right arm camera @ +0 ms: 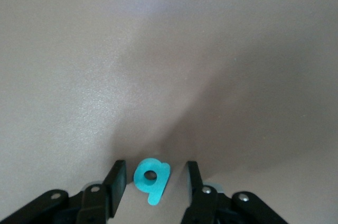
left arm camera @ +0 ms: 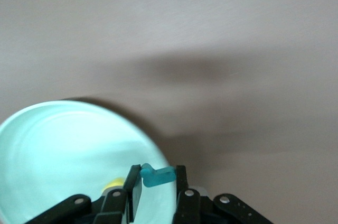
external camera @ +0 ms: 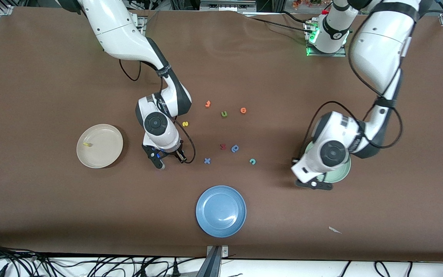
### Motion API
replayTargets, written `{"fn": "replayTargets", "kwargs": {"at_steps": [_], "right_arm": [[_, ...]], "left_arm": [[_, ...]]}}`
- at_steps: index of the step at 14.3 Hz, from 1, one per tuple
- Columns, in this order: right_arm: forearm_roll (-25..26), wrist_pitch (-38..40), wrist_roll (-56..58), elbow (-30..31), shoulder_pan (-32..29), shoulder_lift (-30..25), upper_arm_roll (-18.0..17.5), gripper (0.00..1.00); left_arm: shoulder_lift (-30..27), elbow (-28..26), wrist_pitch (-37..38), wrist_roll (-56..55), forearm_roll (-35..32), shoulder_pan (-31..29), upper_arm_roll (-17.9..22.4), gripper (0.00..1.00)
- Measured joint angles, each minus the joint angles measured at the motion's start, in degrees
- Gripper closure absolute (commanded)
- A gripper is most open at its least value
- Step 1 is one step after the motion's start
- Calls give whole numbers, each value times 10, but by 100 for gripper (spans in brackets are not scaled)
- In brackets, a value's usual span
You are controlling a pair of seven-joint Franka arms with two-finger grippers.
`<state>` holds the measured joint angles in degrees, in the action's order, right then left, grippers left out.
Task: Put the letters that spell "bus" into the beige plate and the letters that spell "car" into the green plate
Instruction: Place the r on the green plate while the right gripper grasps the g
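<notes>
Right gripper (right arm camera: pixel 153 179): low over mid-desk, fingers apart astride the teal "b" (right arm camera: pixel 151 179), not yet pinching.
"b" axis: stem running along the gap.
Left gripper (left arm camera: pixel 158 184): pinching the teal "r" (left arm camera: pixel 158 175) over the green plate (left arm camera: pixel 63 155).

So the brown tabletop (external camera: pixel 52 215) had three plates on it. The beige plate (external camera: pixel 106 154) sat toward the right arm's end with one little yellow letter (external camera: pixel 86 144) lying in it. The blue plate (external camera: pixel 221 211) was nearest the camera, about midway along. The green plate (external camera: pixel 340 175) was mostly hidden under the left arm's wrist, and the left pincer (external camera: pixel 315 184) hung over its rim. The right pincer (external camera: pixel 167 158) was down low by the tabletop, between the beige plate and a blue x (external camera: pixel 207 161). Loose letters lay scattered mid-table: orange t (external camera: pixel 207 104), green u (external camera: pixel 224 114), orange o (external camera: pixel 243 110), yellow s (external camera: pixel 185 124), a red one (external camera: pixel 223 146), blue p-shaped letter (external camera: pixel 235 148), teal c (external camera: pixel 252 161).
</notes>
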<state>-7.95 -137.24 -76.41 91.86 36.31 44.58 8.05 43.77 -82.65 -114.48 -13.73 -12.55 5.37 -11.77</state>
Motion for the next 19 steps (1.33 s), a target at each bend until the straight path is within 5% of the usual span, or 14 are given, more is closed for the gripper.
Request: {"fn": "replayTargets", "kwargs": {"at_steps": [5,6,7,8,12,14,16,19], "right_arm": [[0,0,1,-1,1,0,0,69],[0,0,1,-1,1,0,-1,72],[0,0,1,-2,1,0,-1,74],[0,0,2,-2,1,0,-1,76],[0,0,10,-3,1,0,-1,87],[0,2,35,-6,2,0,-1,90],[2,42,113,-24,1,0,0,90],[2,117,288,-40,1,-11,27,90]], "left_arm": [[0,-29,14,87,0,-72,-2,70],[0,-37,17,102,0,-83,-2,52],[0,-48,19,117,0,-93,-2,15],[0,-59,19,128,0,-100,-3,0],[-14,-67,19,135,0,-104,-16,0],[-40,-64,19,135,0,-103,-56,0],[-61,-45,19,133,0,-88,-95,0],[-49,-1,12,101,1,-13,-102,1]]}}
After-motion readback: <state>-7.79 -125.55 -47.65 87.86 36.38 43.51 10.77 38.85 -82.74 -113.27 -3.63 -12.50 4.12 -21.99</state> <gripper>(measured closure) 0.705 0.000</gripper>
